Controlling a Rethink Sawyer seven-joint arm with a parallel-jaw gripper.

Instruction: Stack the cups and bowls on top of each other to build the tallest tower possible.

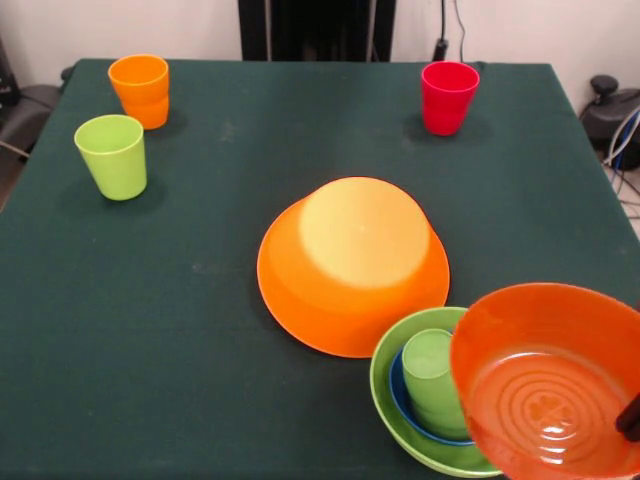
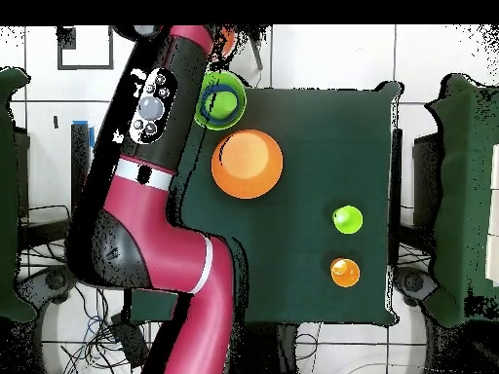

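The very large orange bowl [image 1: 352,262] lies upside down mid-table; it also shows in the overhead view [image 2: 247,164]. Beside it the light green bowl [image 1: 392,400] holds the small blue bowl [image 1: 408,408] with a green cup [image 1: 432,378] in it. The red-orange bowl [image 1: 545,385] hangs tilted, close to the camera, above that pile's right side. A dark part of my gripper [image 1: 630,418] sits at its rim at the frame's edge. The orange cup [image 1: 140,90], lime green cup [image 1: 112,155] and red-pink cup [image 1: 448,96] stand apart. The purple bowl and pale yellow cup are out of view.
In the overhead view my red arm [image 2: 161,175] reaches along the table's left side and covers that edge. The lime cup [image 2: 347,219] and orange cup [image 2: 344,272] stand near the right edge. Cables and gear lie off the table [image 1: 200,330].
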